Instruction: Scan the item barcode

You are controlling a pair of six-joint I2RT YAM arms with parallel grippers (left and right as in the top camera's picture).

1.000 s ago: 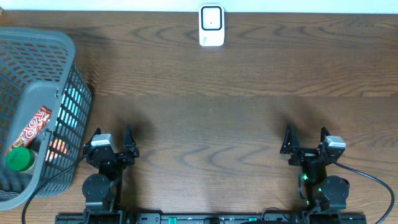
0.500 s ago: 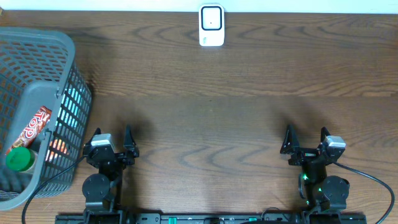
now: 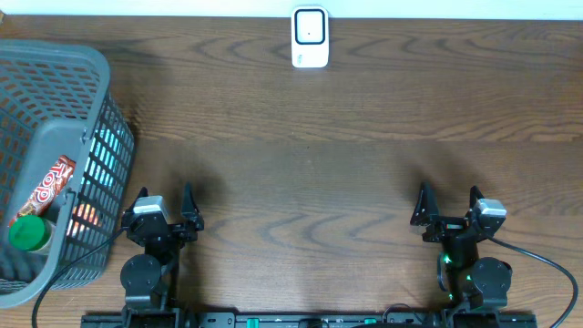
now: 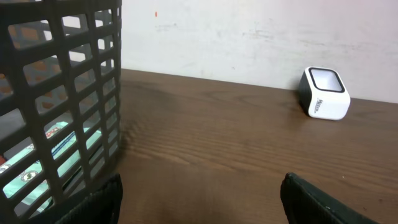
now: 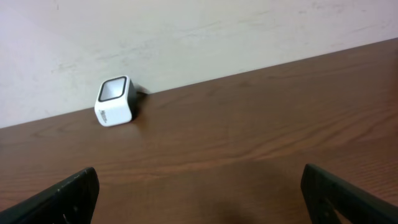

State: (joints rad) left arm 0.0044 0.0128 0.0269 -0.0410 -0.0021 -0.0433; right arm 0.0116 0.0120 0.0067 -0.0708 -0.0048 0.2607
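The white barcode scanner [image 3: 310, 36] stands at the table's far edge, in the middle; it also shows in the left wrist view [image 4: 323, 94] and the right wrist view [image 5: 115, 101]. Items lie in the grey mesh basket [image 3: 91, 68] at the left: a red wrapped bar [image 3: 47, 187], a green-lidded container [image 3: 27, 232] and teal packs [image 3: 105, 155] seen through the wall. My left gripper [image 3: 165, 198] [image 4: 202, 196] hovers open and empty just right of the basket. My right gripper [image 3: 448, 198] [image 5: 200, 190] is open and empty at the near right.
The basket wall [image 4: 56, 93] rises close to the left gripper's left finger. Brown wooden tabletop [image 3: 310, 173] stretches between both grippers and the scanner. A pale wall [image 5: 186, 37] stands behind the scanner.
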